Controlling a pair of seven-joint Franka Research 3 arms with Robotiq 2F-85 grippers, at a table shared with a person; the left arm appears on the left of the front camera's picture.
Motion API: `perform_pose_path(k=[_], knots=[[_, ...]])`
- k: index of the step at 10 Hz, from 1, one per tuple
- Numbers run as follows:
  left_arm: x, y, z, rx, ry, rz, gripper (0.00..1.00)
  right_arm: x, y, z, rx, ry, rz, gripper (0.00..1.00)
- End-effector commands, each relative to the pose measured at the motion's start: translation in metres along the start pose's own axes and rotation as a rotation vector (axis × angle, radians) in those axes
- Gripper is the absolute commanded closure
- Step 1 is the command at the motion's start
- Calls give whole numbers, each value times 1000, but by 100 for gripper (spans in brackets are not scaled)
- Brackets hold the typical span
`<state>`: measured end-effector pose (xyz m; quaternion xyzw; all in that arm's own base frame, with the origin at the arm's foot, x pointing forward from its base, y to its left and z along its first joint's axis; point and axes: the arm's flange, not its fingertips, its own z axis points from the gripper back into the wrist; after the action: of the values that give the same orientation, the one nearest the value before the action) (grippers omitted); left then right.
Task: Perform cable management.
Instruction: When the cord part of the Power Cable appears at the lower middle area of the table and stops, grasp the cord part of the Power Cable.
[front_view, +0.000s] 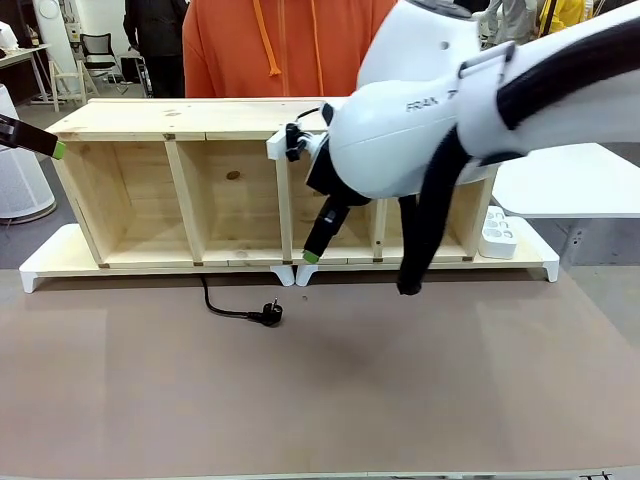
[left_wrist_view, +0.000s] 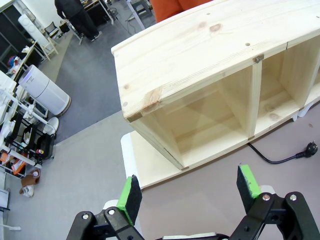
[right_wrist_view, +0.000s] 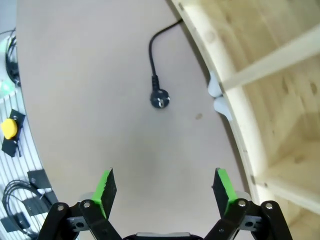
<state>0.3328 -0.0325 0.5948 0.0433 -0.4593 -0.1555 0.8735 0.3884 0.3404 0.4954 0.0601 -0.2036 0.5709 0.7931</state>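
The cable (front_view: 225, 308) is a thin black cord that comes out from under the wooden shelf unit (front_view: 180, 120) and lies on the brown table, ending in a small black plug (front_view: 272, 314). My right gripper (front_view: 312, 255) hangs in front of the shelf's middle, above and right of the plug. In the right wrist view the right gripper (right_wrist_view: 164, 186) is open and holds nothing, with the plug (right_wrist_view: 160, 98) ahead of it. My left gripper (front_view: 55, 148) is at the shelf's left end. The left gripper (left_wrist_view: 189, 190) is open and holds nothing, with the cable (left_wrist_view: 272, 159) off to the right.
A person in an orange hoodie (front_view: 290, 50) stands behind the shelf. A white power strip (front_view: 497, 232) lies at the shelf's right end, on its white base (front_view: 50, 255). A yellow button (right_wrist_view: 10, 127) sits beyond the table edge. Bare table surface lies in front of the shelf.
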Motion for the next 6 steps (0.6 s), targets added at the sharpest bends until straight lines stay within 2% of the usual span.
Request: perform_pose_path(k=[1,4,6], knots=[[1,0,-1,4,-6,-1,0,13,-7,-13,52,1,46,0],[1,0,-1,4,-6,-1,0,34,-2,-55,86,35,71,0],[1,0,-1,4,-6,-1,0,39,-7,-75,53,39,75,0]])
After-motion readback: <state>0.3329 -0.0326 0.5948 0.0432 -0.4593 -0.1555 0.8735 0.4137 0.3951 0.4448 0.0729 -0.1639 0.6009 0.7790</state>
